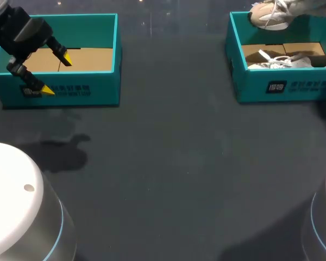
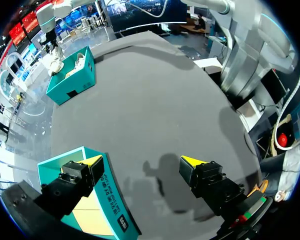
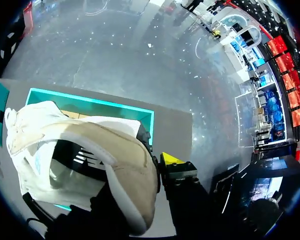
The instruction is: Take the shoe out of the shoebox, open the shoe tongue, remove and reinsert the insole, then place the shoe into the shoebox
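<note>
The left box (image 1: 106,81) sits at the worktop's (image 1: 168,163) far left, showing only its cardboard floor. The left gripper (image 1: 55,75) hangs over its front wall, fingers spread wide and holding nothing. If it dropped from there, it could strike the wall and shove the box. Far right, the right box (image 1: 250,81) holds a second shoe (image 1: 280,61) with loose laces. The shoe (image 1: 269,15) is lifted above that box's far rim, pinched at the heel by the right gripper (image 3: 162,165). A heel-only hold looks light, so the shoe may swing, slip and fall back into the box or onto its rim. Its hanging laces could also snag on the wall. Only one yellow tip shows beside the heel; the other finger is hidden by the shoe, so the hold is judged rather than seen. From above, the shoe is cut off and the right gripper is out of view. The insole can be made out inside the shoe.
</note>
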